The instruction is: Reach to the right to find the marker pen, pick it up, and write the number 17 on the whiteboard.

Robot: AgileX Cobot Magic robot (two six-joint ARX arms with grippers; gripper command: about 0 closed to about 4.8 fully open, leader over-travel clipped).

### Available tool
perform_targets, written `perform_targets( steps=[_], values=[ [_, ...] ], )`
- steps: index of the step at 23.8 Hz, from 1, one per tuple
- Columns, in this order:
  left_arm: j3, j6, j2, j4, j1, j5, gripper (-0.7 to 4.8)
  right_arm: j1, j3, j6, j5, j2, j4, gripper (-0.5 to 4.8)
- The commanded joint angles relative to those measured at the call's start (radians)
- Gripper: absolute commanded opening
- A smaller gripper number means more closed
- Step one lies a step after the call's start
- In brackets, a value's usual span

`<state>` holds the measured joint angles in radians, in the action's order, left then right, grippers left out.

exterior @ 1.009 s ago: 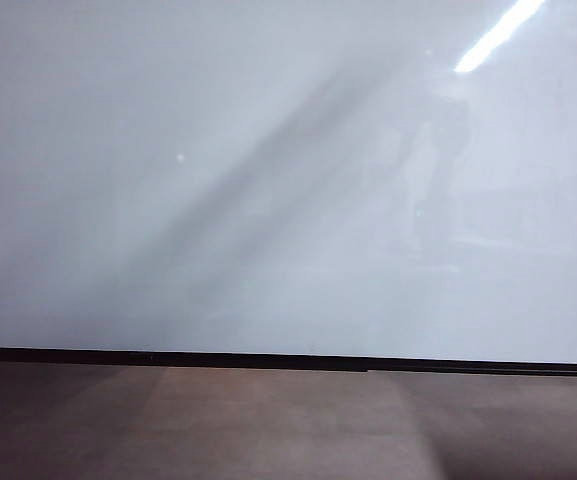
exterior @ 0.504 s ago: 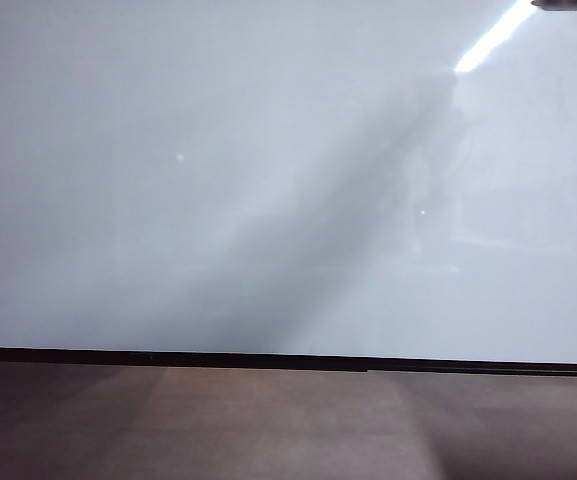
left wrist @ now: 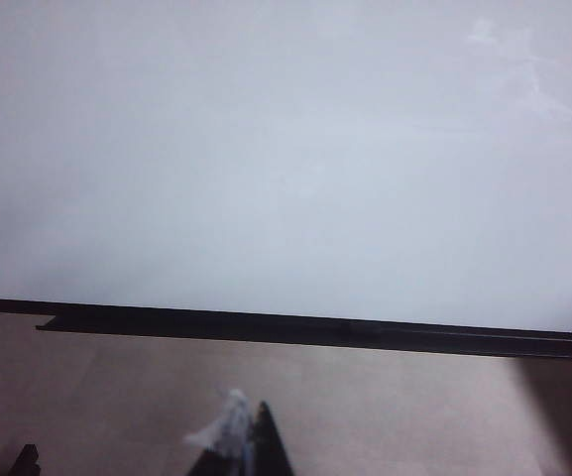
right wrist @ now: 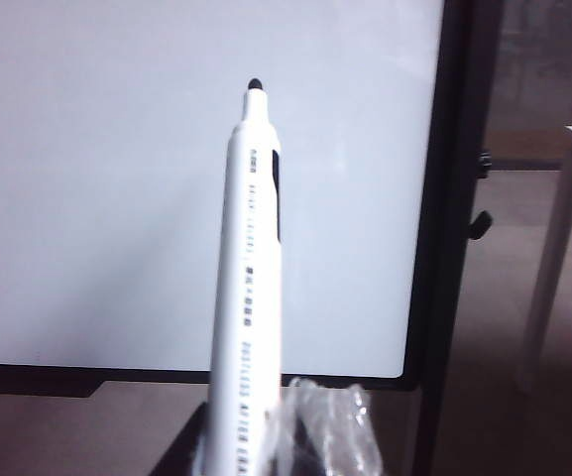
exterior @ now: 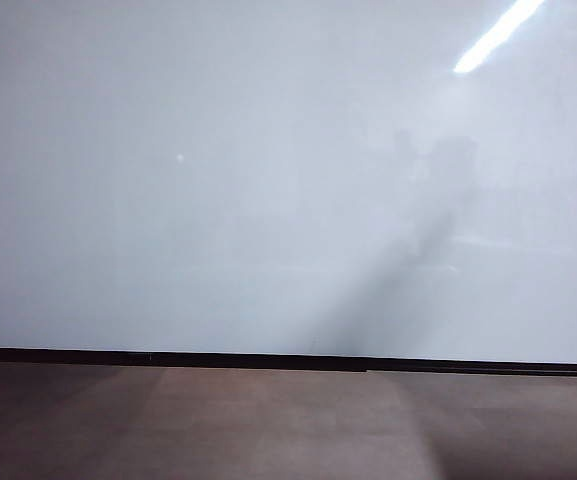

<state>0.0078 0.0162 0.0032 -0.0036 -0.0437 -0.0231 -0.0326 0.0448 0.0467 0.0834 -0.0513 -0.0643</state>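
Exterior view vs a second ago: the broad diagonal shadow band on the large glossy white whiteboard [exterior: 218,180] has slid toward the lower right and shrunk; it now runs from about the middle right down to the thin black strip along the board's lower edge [exterior: 268,358]. Half a second ago a dark object poked in at the top right corner; it is gone now. No arm or gripper shows in this view. The bright light streak at top right and the brown-grey matte surface [exterior: 268,430] below the board are unchanged.

Right gripper [right wrist: 256,461]: sits at the frame edge in its wrist view, pinching the barrel of a white marker pen [right wrist: 251,297] with black print along it. Uncapped dark tip points toward the whiteboard [right wrist: 107,198], apart from it, near the board's black right frame [right wrist: 444,198]. Crumpled clear plastic [right wrist: 325,426] is just beside the pen's base. A white table leg [right wrist: 553,258] stands past the frame.

Left gripper [left wrist: 251,446]: only a dark fingertip and a whitish scrap show, low over the brown-grey surface in front of the board; cannot tell if the fingers are spread or together.

No containers in view.
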Motion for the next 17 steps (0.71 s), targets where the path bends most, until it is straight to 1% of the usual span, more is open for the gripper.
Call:
perform_targets(
  steps=[1, 9, 17],
  values=[
    [0.001, -0.004, 0.001, 0.011, 0.002, 0.001, -0.05, -0.002, -0.032, 0.010, 0.006, 0.033, -0.021, -0.07],
    [0.001, -0.004, 0.001, 0.011, 0.002, 0.001, -0.05, 0.000, -0.041, 0.006, 0.005, 0.049, 0.021, -0.07],
    [0.001, -0.004, 0.001, 0.011, 0.002, 0.001, -0.05, 0.000, -0.040, 0.006, 0.005, 0.049, -0.010, -0.07]
  ],
)
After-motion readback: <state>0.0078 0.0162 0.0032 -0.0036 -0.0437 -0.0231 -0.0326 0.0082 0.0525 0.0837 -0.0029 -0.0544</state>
